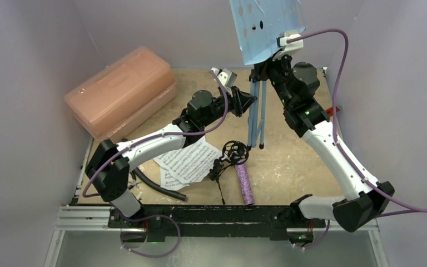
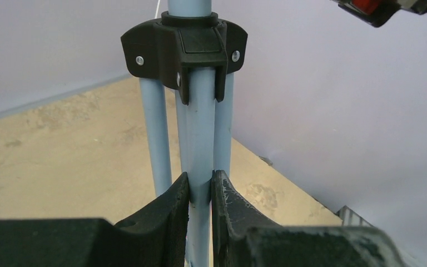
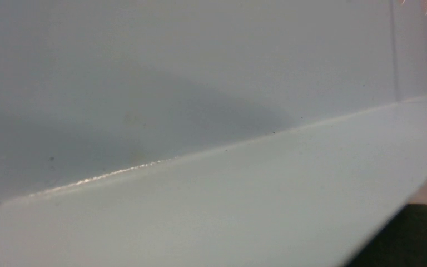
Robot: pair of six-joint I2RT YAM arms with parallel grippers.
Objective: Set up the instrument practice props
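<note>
The light blue music stand stands at the back middle, its perforated desk (image 1: 264, 28) high up and its legs (image 1: 257, 119) folded close together. My left gripper (image 1: 249, 101) is shut on one blue tube (image 2: 200, 139) just below the black collar (image 2: 184, 47), with one jaw on each side. My right gripper (image 1: 268, 65) is up at the desk's lower edge. The right wrist view is filled by the desk and its ledge (image 3: 228, 183); only one dark finger (image 3: 417, 236) shows. White sheet-music pages (image 1: 186, 161), the black mic stand (image 1: 231, 156) and the purple microphone (image 1: 244, 183) lie on the table.
A pink translucent box (image 1: 119, 92) sits at the back left. A black curved hose (image 1: 158, 186) lies near the left arm's base. Grey walls close in the table at the back and on both sides.
</note>
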